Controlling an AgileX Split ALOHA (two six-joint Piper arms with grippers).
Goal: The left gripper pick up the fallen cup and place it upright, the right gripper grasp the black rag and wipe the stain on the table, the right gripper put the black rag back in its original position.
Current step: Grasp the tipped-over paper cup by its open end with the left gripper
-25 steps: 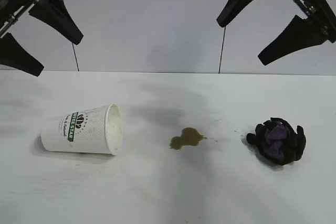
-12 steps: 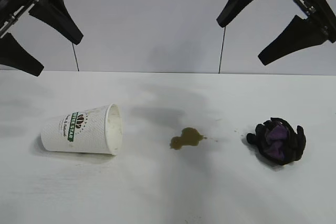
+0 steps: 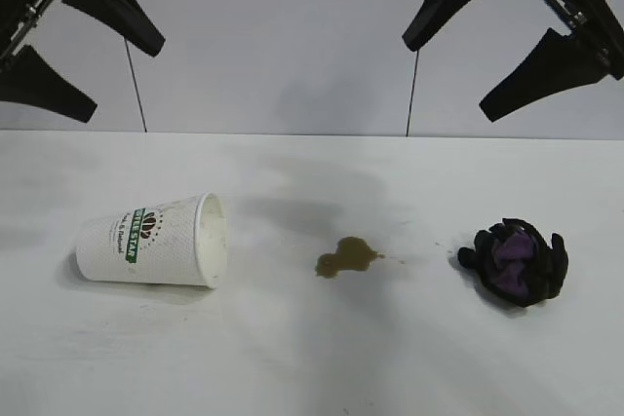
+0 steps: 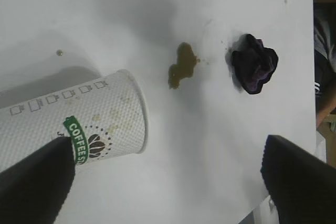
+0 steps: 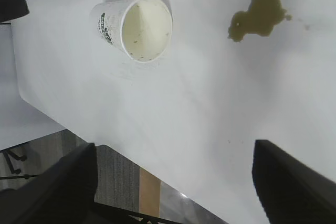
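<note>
The white cup (image 3: 146, 241) lies on its side at the table's (image 3: 292, 367) left, its mouth turned toward the olive-brown stain (image 3: 346, 257) in the middle. At the right sits the black rag (image 3: 517, 262), bunched, with purple folds showing. My left gripper (image 3: 122, 80) hangs open high above the cup, touching nothing. The right gripper (image 3: 447, 80) is open too, high between stain and rag. The left wrist view shows the cup (image 4: 79, 124), stain (image 4: 181, 66) and rag (image 4: 253, 69) beyond the left gripper (image 4: 165, 150). The right wrist view shows the cup (image 5: 139, 27) and stain (image 5: 260, 17) past the right gripper (image 5: 173, 153).
A grey panelled wall (image 3: 283, 36) stands behind the table. A tiny droplet (image 4: 59, 52) lies near the cup. The table edge (image 5: 79, 124) drops to the floor, and a person's arm (image 4: 325, 51) shows beyond the rag's side.
The left gripper has risen a little and shifted slightly right in the exterior view. The right gripper, cup, stain and rag have not moved.
</note>
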